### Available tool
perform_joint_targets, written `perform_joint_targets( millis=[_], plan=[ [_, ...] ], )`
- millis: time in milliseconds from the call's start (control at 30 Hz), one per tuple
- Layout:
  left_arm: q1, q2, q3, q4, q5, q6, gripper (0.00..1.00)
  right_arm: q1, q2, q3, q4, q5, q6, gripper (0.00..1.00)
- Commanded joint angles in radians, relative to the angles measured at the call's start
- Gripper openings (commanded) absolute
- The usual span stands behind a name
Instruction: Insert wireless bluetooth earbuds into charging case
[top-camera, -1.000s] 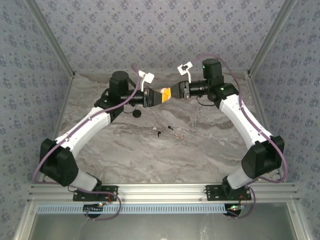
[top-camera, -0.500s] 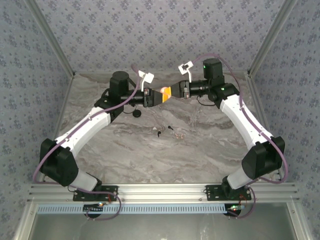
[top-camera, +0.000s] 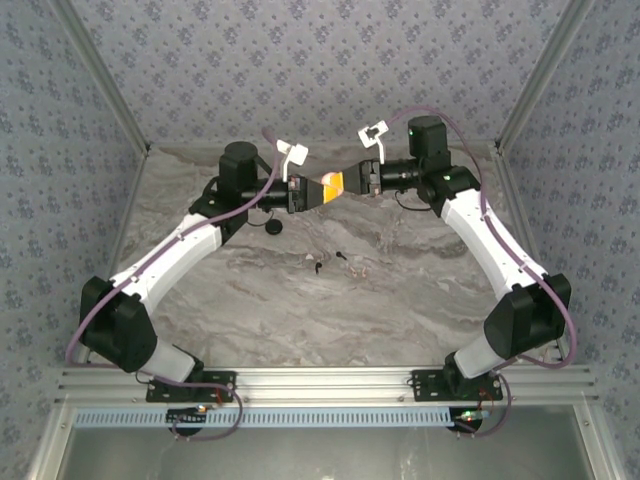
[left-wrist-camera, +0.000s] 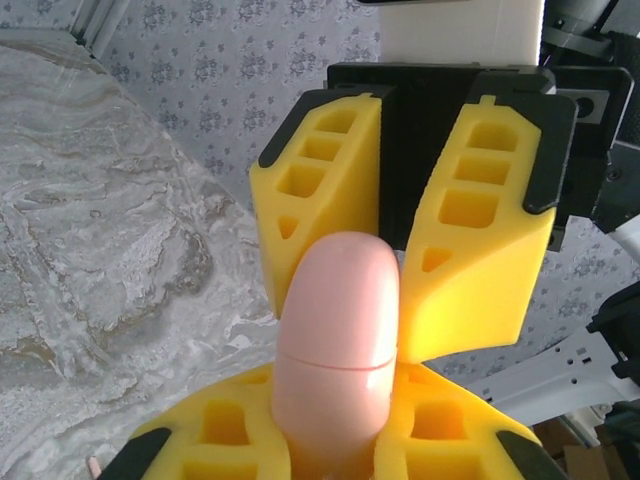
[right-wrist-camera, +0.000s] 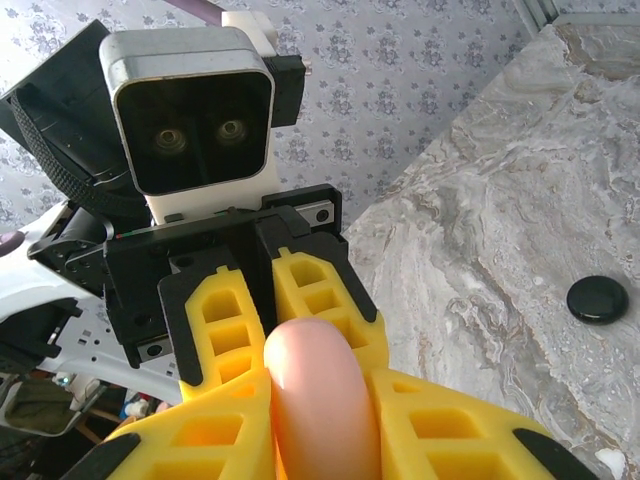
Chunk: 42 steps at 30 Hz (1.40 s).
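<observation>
A pink oval charging case (left-wrist-camera: 335, 330) hangs in the air over the back middle of the table, its lid seam closed. My left gripper (top-camera: 318, 191) is shut on its lower half, and the yellow fingers (left-wrist-camera: 215, 440) hug it from both sides. My right gripper (top-camera: 346, 182) faces it from the other side and is opening around the case's (right-wrist-camera: 320, 400) other end. Two tiny black earbuds (top-camera: 318, 266) (top-camera: 341, 256) lie loose on the marble table (top-camera: 300, 310), nearer than the grippers and below them.
A round black disc (top-camera: 273, 226) lies on the table under the left arm, and the disc (right-wrist-camera: 597, 298) also appears at the right of the right wrist view. A small pale speck (top-camera: 360, 268) sits beside the earbuds. Patterned walls enclose the back and both sides.
My left gripper's fingers have drawn slightly closer together around the case. The earbuds and the disc have not moved.
</observation>
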Motion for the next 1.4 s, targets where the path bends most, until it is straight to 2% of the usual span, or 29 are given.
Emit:
perform_joint_targets(
  millis=[0,100,200,300,467,800,1367],
  plan=[
    [-0.006,0.001,0.024,-0.035,-0.048,0.058,0.1,0.007,-0.042,0.022,-0.043,0.036,-0.026,0.3],
    [-0.007,-0.005,0.013,-0.037,-0.108,0.108,0.1,0.003,-0.059,0.028,-0.119,0.113,-0.073,0.38],
    [-0.013,-0.022,-0.061,0.078,-0.147,0.181,0.1,-0.003,-0.084,0.033,-0.189,0.186,-0.117,0.45],
    [-0.027,-0.04,-0.134,0.181,-0.165,0.31,0.09,-0.002,-0.107,0.04,-0.26,0.246,-0.168,0.48],
    [-0.036,-0.035,-0.153,0.185,-0.161,0.434,0.08,0.004,-0.135,0.03,-0.33,0.256,-0.21,0.51],
    [-0.054,-0.059,-0.25,0.392,-0.156,0.41,0.08,0.031,-0.127,0.024,-0.366,0.323,-0.24,0.53],
    [-0.072,-0.09,-0.291,0.464,-0.145,0.377,0.08,0.055,-0.079,0.056,-0.394,0.335,-0.26,0.55]
  ],
)
